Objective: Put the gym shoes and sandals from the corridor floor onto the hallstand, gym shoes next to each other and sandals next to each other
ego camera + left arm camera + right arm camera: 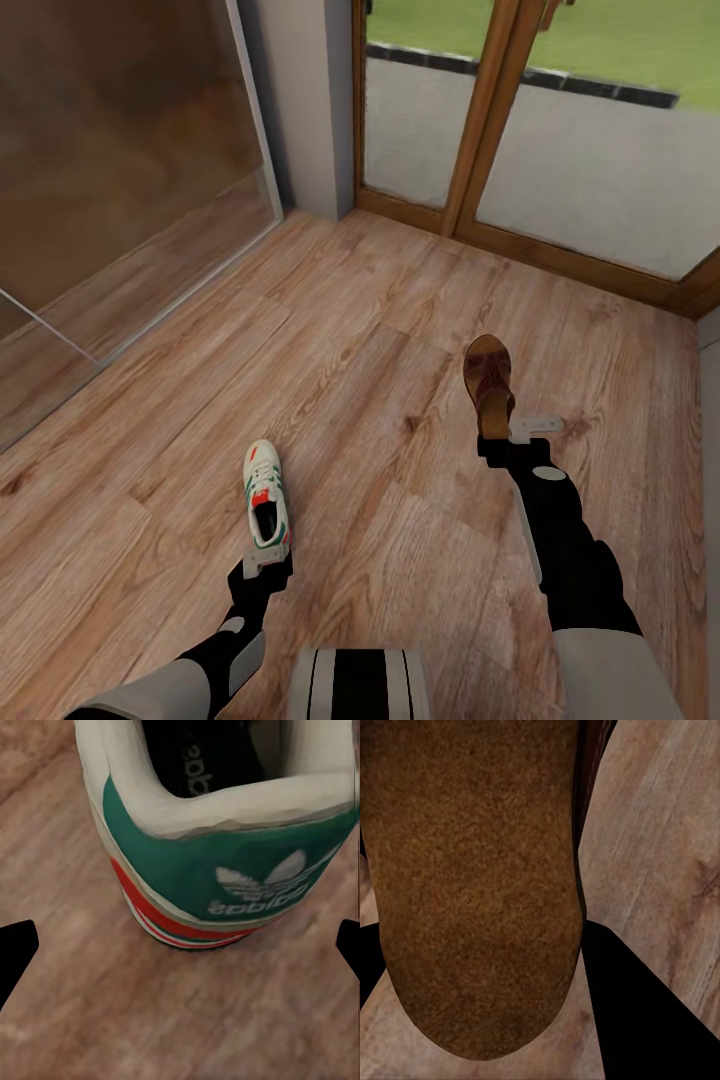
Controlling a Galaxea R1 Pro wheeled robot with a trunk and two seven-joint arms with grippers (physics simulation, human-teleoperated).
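picking-up step, judged. left gripper (268,562) spread wide behind heel of gym shoe (266,493) on corridor floor (380,300), not touching. right gripper (505,432) at sandal (489,384) heel; clenched or not, cannot tell. next: closing squarely, lifting.

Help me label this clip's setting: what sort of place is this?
Probably a home corridor or entryway: a wood-plank floor, a wood-framed glass door opening onto pavement and grass, and a gym shoe and a sandal at the robot's tools.
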